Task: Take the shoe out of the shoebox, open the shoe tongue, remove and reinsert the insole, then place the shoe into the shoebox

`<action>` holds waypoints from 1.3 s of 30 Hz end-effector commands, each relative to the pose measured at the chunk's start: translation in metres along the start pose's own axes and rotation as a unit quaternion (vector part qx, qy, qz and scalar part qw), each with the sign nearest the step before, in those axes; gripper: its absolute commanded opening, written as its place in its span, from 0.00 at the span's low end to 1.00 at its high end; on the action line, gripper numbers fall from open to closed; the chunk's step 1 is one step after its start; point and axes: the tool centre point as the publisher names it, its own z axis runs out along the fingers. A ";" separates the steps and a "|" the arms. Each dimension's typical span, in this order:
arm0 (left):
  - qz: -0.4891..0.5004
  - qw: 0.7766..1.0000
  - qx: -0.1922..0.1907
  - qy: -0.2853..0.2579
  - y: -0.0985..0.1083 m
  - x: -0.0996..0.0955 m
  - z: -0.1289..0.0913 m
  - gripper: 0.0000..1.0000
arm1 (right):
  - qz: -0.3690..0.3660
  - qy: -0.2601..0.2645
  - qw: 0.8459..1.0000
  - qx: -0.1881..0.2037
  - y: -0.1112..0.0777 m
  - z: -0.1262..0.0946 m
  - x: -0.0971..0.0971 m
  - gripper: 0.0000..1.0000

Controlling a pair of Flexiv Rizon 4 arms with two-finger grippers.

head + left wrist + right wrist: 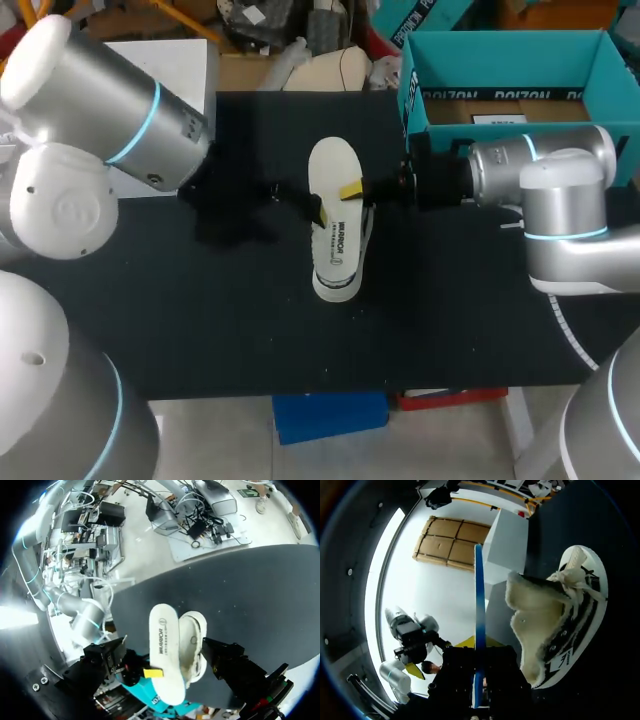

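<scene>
Observation from the remote station. The shoe (338, 287) is resting near the middle of the black table (200, 320), outside the teal shoebox (510, 96), which is standing at the far right corner. The shoe's toe is pointing away from my side of the table. In the right wrist view the shoe (545, 625) is showing a white sole rim, dark upper, white laces and a fleecy lining spread wide at the opening.

The insole (332, 170) is hanging over the shoe with its printed white face turned up, covering most of the shoe from above. My right arm (540, 170) is reaching in from the shoebox side. I am noting the right gripper (352, 190) clamped onto the insole, one yellow tip lying on its upper face. In the right wrist view the insole (479, 605) is appearing edge-on, a thin blue line running down into the right gripper (478, 652), with a gap between it and the lining.

In the left wrist view the insole (162, 650) is overlapping the shoe (192, 640), the right gripper (150, 672) is pinching its edge, and the shoebox (145, 697) is showing beyond.

My left arm (110, 100) is reaching in from the opposite side. The left gripper (316, 210) is hovering at the shoe's left flank, higher than the insole. It is open and holding nothing
</scene>
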 end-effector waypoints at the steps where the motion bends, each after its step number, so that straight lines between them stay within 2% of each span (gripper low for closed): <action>1: -0.075 0.953 -0.039 -0.290 -0.010 0.022 -0.002 1.00 | 0.000 -0.001 1.000 0.000 0.000 0.001 0.000 0.00; 15: -0.075 0.953 -0.039 -0.290 -0.010 0.022 -0.002 1.00 | 0.000 -0.001 1.000 0.000 0.000 0.001 0.000 0.00; 19: -0.091 0.928 -0.080 -0.352 -0.011 0.022 0.008 1.00 | 0.000 -0.001 1.000 0.000 0.000 0.001 0.000 0.00; 25: -0.148 0.893 -0.138 -0.403 0.000 0.021 0.009 1.00 | 0.000 -0.001 1.000 0.000 0.000 0.001 0.000 0.00; 30: -0.157 0.882 -0.150 -0.418 0.006 0.023 0.015 1.00 | 0.000 -0.001 1.000 0.000 0.000 0.001 0.000 0.00; 39: -0.133 0.888 -0.152 -0.414 0.021 0.020 0.027 1.00 | 0.000 -0.001 1.000 0.000 0.000 0.001 0.000 0.00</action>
